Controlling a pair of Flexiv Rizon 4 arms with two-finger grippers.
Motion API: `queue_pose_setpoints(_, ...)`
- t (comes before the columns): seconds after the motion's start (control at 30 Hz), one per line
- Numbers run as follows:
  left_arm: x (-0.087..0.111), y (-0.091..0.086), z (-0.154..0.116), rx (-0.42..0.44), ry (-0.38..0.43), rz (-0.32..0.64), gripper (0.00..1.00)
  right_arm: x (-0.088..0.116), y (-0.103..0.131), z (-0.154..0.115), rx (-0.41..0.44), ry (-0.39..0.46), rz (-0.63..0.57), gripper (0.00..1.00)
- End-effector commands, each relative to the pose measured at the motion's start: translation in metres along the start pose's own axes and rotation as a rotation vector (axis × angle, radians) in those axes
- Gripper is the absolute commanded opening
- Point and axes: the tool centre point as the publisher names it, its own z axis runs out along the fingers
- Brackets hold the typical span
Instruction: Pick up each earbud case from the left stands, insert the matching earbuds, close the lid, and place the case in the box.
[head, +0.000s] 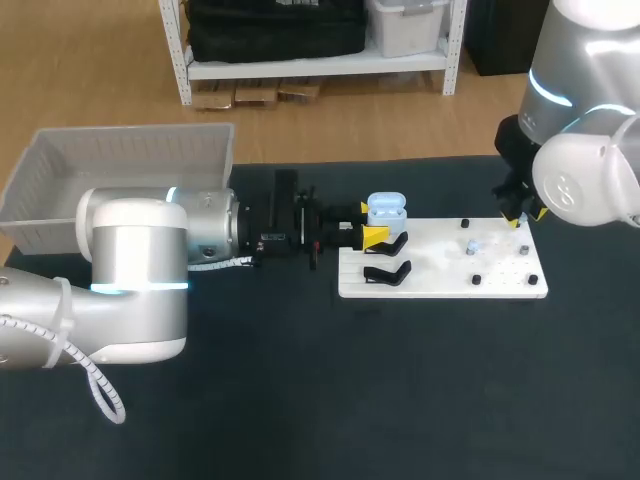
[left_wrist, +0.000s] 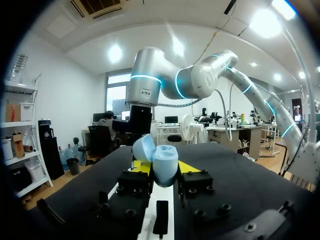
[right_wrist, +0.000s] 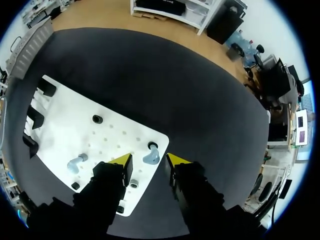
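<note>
**Head:** left arm comes in from the left. Left gripper (head: 374, 237) is at the far left corner of the white board (head: 440, 285), which lies mid-tabletop. Light-blue earbud case (head: 386, 210) sits there with its lid up, right above the yellow tips. Can't tell from here whether it rests on a stand. Two bare black stands (head: 387, 272) along the board's left edge, nearer the robot. One earbud (head: 473, 245) lies mid-board among the black pegs (head: 477, 279). Right gripper (head: 520, 212) hangs over the board's far right corner. Grey box (head: 120, 160) at the tabletop's far left corner.

**Left wrist:** left gripper (left_wrist: 164, 168) has the earbud case (left_wrist: 165, 167) pinched between its fingers, one yellow tip on each side. Lid (left_wrist: 143, 147) is swung open. White board (left_wrist: 159, 210) runs under the fingers.

**Right wrist:** right gripper (right_wrist: 150, 161) has its fingers spread, nothing held. An earbud (right_wrist: 149, 158) lies on the white board (right_wrist: 115, 135) near its corner, in line with the gap between the tips and below them. Second earbud (right_wrist: 75, 163) is further in, mid-board. Black stands (right_wrist: 35, 117) line the opposite edge.
</note>
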Motion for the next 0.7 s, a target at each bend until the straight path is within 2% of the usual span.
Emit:
queue_pose_setpoints(0.03,0.001,0.000,0.000,-0.002,-0.003,0.002,0.00,-0.001,0.000,0.002,0.001,0.002,0.003,0.40)
queue_pose_setpoints(0.23,0.001,0.000,0.000,-0.002,-0.003,0.002,0.00,0.000,-0.001,0.003,0.001,0.005,0.007,0.25)
queue_pose_setpoints(0.43,0.001,0.000,0.000,-0.002,-0.003,0.002,0.00,0.001,0.000,0.002,0.004,0.001,0.004,0.00)
queue_pose_setpoints(0.57,0.001,0.000,0.000,-0.002,-0.003,0.002,0.00,0.002,0.000,-0.006,0.016,-0.008,-0.002,0.00)
queue_pose_setpoints(0.7,0.001,0.000,0.000,-0.002,-0.003,0.002,0.00,0.004,-0.001,-0.025,0.045,-0.032,0.001,0.00)
